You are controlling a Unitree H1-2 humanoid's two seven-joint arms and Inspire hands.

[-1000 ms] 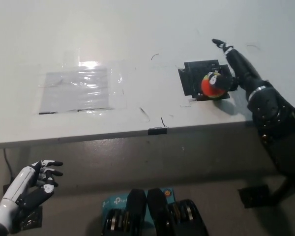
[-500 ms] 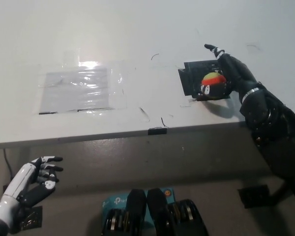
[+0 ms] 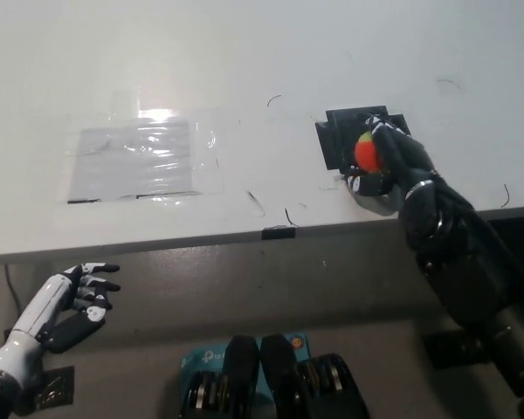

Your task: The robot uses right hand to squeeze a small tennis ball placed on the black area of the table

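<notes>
A small ball [image 3: 365, 152], red-orange with a yellow top, sits on the black area [image 3: 341, 138] at the table's right. My black right hand [image 3: 391, 159] is wrapped over the ball from the right and covers most of it; only its left side shows. The fingers curl around the ball and the hand is shut on it. My white left hand [image 3: 72, 301] rests below the table's front edge at the lower left, its fingers loosely apart and holding nothing.
A white table [image 3: 244, 70] fills the upper picture, its front edge [image 3: 201, 237] running across the middle. A sheet of clear plastic [image 3: 144, 159] is taped down at the left. Thin dark scratches mark the surface near the black area.
My right hand has swung left over the ball and closed its fingers around it; earlier one finger pointed away past the black area. The left hand has shifted slightly right.
</notes>
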